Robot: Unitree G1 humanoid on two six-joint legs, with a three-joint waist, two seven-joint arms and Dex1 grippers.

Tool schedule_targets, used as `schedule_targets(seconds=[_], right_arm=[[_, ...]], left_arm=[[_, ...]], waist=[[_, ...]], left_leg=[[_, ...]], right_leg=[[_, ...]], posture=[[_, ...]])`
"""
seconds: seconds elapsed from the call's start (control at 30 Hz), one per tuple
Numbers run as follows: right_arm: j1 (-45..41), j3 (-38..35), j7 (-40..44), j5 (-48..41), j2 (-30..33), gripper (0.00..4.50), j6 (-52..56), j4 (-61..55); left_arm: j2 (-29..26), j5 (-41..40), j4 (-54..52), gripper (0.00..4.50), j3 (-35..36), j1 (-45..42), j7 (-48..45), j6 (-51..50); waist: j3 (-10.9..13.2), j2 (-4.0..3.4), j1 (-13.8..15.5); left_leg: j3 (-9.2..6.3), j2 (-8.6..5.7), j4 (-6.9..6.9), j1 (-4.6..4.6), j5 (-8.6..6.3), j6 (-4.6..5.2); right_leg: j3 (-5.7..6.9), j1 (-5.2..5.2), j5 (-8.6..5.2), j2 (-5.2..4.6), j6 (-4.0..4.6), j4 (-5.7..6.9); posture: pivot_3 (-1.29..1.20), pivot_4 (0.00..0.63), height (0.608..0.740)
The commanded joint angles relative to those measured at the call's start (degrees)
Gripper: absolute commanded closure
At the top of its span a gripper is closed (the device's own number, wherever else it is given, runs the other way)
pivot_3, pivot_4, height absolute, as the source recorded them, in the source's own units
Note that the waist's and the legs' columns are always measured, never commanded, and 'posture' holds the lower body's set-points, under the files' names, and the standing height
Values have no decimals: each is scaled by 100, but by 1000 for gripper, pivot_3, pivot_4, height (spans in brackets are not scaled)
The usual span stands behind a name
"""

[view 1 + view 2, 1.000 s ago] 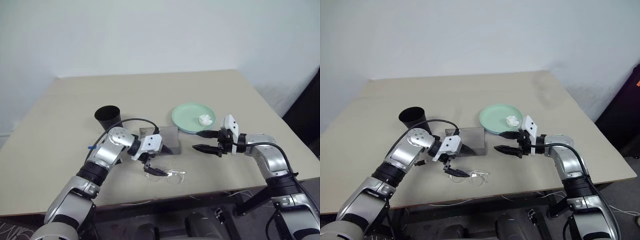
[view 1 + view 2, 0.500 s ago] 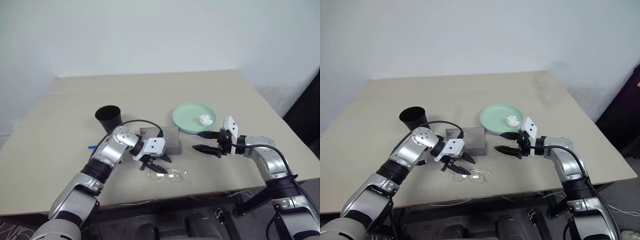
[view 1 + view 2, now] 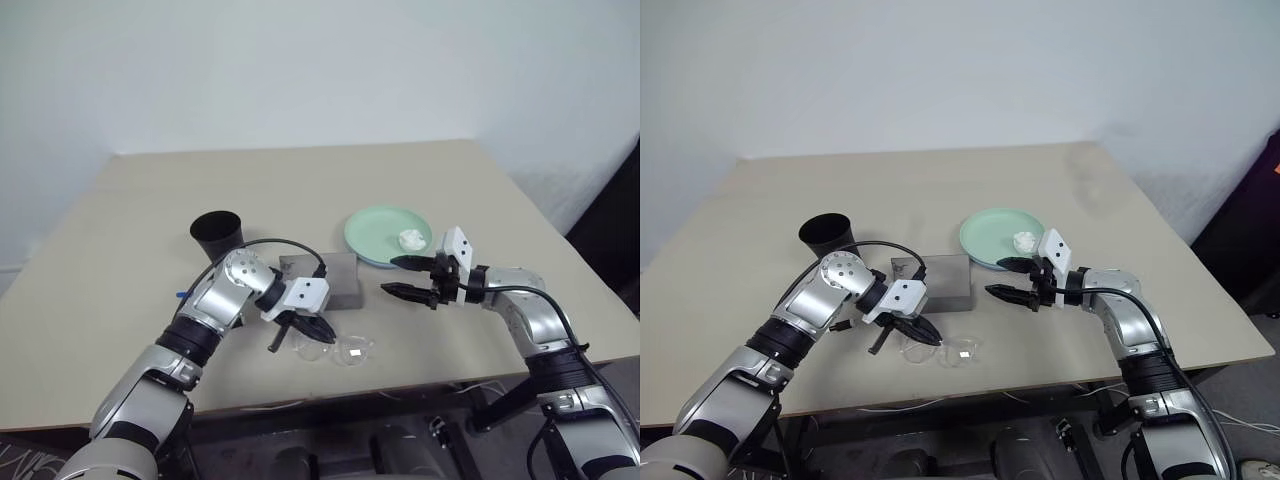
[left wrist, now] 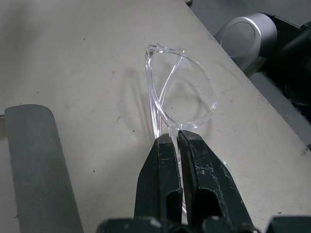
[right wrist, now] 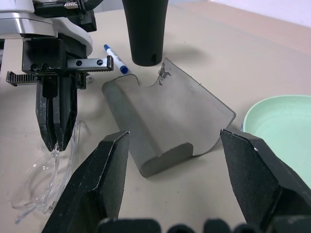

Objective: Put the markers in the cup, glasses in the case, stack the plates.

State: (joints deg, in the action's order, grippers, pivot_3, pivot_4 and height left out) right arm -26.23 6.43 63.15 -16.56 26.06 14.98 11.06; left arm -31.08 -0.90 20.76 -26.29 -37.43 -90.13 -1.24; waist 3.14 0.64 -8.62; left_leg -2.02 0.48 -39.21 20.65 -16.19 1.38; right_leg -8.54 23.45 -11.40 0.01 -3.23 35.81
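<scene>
Head view: on the beige table [image 3: 150, 200], the left gripper [image 3: 318, 329] is pinched on the clear, pale-framed glasses [image 3: 340, 349] near the front edge. The right gripper [image 3: 398, 277] hangs spread, holding nothing.

Left wrist view: black fingers [image 4: 163, 179] clamp the frame.

Right wrist view: the grey felt-like case [image 5: 165, 121] lies open.

**Table, Wall and a Small White Lump**

A beige table [image 3: 300, 190] with a plain matte top is seen, its near edge running across the lower part of the head views. A pale, bare wall [image 3: 300, 70] stands behind its far edge. A small white lump [image 3: 410, 239] lies toward the right side of the tabletop. Thin cables [image 3: 480, 385] hang just beneath the table's near edge, over a dark floor [image 3: 1250, 320] at the right.
</scene>
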Motion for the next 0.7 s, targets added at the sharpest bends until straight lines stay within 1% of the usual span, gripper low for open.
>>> schedule_targets(seconds=[0.03,0.2,0.33,0.4,0.43,0.57,0.63,0.7], right_arm=[[-202,-65,-64,10,-15,1274,-142,-2],[-290,-122,-185,69,-29,1274,-245,155],[-414,-165,-302,136,-15,1274,-366,405],[-507,-197,-407,182,-13,1274,-438,604],[-538,-203,-446,199,-11,1274,-483,680],[-584,-201,-461,217,-18,1274,-582,820],[-587,-201,-458,223,-34,1274,-606,841],[-589,-194,-468,232,-59,1274,-625,858]], left_arm=[[-37,-273,-269,4465,216,-52,-58,-313],[-41,-804,-438,4465,667,-256,-82,-779],[-3,-957,-271,4465,1024,-626,137,-768],[3,-797,53,4465,1128,-943,426,-598],[8,-607,315,4465,1145,-1098,668,-219],[87,271,1595,4465,934,-1736,1760,716],[107,636,2030,4465,744,-1863,1988,1237],[178,817,2328,4465,635,-1899,2058,1569]], waist=[[0,0,0],[0,0,0],[1,2,0],[1,4,3],[1,4,3],[0,3,3],[0,2,-3],[0,2,2]], left_leg=[[0,0,0,0,0,0],[-1,0,0,3,0,0],[-1,0,-1,2,0,0],[-2,0,-1,2,0,0],[-2,-1,-2,2,0,0],[-2,-4,0,1,0,0],[-2,-3,3,1,0,0],[0,-3,8,1,0,0]], right_leg=[[0,0,0,0,0,0],[0,2,0,0,0,-1],[1,2,0,0,-1,-1],[2,1,0,0,-1,-1],[2,1,0,0,-1,-2],[1,0,1,-1,-1,-3],[0,2,1,0,-2,-3],[-2,3,1,0,-2,-4]], posture=[[0,0,740],[0,0,740],[0,0,740],[0,0,740],[0,0,740],[0,0,740],[0,0,740],[0,0,740]])
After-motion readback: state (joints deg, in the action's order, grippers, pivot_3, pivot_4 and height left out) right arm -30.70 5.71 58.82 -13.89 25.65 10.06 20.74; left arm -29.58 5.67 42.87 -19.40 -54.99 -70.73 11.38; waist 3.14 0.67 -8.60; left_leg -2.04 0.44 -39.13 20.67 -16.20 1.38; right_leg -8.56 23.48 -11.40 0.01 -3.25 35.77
